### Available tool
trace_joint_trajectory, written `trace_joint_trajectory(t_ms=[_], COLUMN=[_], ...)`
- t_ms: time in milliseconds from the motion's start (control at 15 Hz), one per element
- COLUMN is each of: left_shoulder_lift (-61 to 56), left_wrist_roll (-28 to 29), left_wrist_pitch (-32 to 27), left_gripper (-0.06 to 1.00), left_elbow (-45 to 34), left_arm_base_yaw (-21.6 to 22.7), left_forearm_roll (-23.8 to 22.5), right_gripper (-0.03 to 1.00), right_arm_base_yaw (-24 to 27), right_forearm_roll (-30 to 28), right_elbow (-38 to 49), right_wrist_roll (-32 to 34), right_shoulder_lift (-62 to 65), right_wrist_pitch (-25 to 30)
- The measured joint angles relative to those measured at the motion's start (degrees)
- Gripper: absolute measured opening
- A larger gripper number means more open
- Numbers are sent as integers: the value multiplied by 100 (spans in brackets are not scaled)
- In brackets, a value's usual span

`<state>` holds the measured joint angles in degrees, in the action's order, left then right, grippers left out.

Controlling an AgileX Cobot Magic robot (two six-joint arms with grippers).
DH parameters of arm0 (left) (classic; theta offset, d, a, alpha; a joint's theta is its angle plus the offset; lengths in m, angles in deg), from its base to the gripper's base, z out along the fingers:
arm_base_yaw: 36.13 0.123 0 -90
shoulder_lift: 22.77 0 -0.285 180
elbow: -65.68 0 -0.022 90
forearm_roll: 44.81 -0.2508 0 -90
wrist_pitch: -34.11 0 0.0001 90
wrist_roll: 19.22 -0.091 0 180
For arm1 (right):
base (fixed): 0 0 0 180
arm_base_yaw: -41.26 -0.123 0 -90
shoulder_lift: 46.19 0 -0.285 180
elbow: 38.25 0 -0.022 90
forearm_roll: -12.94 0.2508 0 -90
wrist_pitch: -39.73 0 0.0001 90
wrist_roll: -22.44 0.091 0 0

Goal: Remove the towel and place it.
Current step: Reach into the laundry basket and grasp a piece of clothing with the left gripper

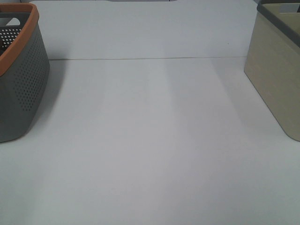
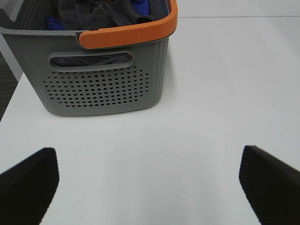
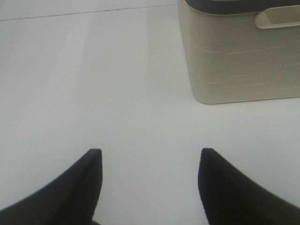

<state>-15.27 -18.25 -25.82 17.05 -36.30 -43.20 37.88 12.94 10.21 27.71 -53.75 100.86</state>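
Note:
A dark charcoal cloth, the towel [image 2: 96, 16], lies bunched inside the grey perforated basket with an orange rim [image 2: 101, 84], among blue fabric; no tag shows. The basket also stands at the left edge of the exterior high view [image 1: 21, 84]. My left gripper [image 2: 147, 161] is open and empty, well above the white table and a short way in front of the basket. My right gripper [image 3: 151, 157] is open and empty over the table, near a beige bin. Neither gripper shows in the exterior high view.
A beige bin with a dark rim [image 1: 276, 79] stands at the right, also in the right wrist view [image 3: 239, 61]. The white table [image 1: 154, 140] lies between basket and bin, with a seam line across its back [image 1: 150, 58].

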Motion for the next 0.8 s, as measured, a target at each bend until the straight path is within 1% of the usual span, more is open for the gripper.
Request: trace_joint_trajectory(t_ms=[800], left_shoulder_lift=[0], left_wrist_roll=[0], left_wrist_pitch=[0], left_gripper=[99], left_elbow=[0], left_arm_base_yaw=[0], left_forearm_roll=[-6], right_gripper=[61], right_arm_base_yaw=[0], right_forearm_roll=[0], right_elbow=[0], right_wrist_roll=[0], right_shoulder_lift=[0], right_wrist_pitch=[0])
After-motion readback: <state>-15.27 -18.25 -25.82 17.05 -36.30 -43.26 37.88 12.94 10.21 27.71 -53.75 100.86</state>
